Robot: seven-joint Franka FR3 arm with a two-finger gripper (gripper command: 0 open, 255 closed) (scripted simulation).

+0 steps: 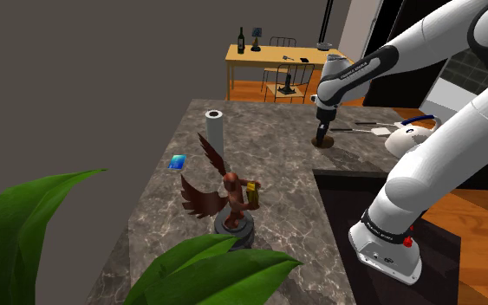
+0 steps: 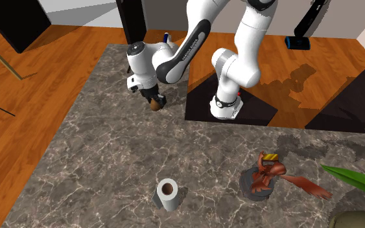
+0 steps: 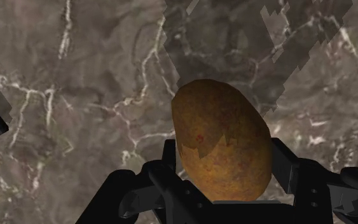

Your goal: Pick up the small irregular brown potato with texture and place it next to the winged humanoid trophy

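- Wrist view: the claw (image 3: 225, 159) clasps the brown potato (image 3: 222, 137), one finger on each flank (probably gripping across its narrower width for a firmer hold).
- Shoulder view: claw and potato are low over the marbled worktop (image 1: 276, 165); I cannot tell whether the potato is lifted.
- The winged trophy (image 1: 229, 204) stands well apart, so the carry is not yet done.

No legible text, label, brand, number or sign can be read. The small blue-green rectangular card (image 1: 178, 161) on the dark veined marble surface (image 1: 276, 169) is too small for any print to be made out; the yellow plate (image 2: 271, 157) on the reddish-brown winged humanoid trophy (image 2: 263, 177) bears dark marks; these cannot be resolved into characters.
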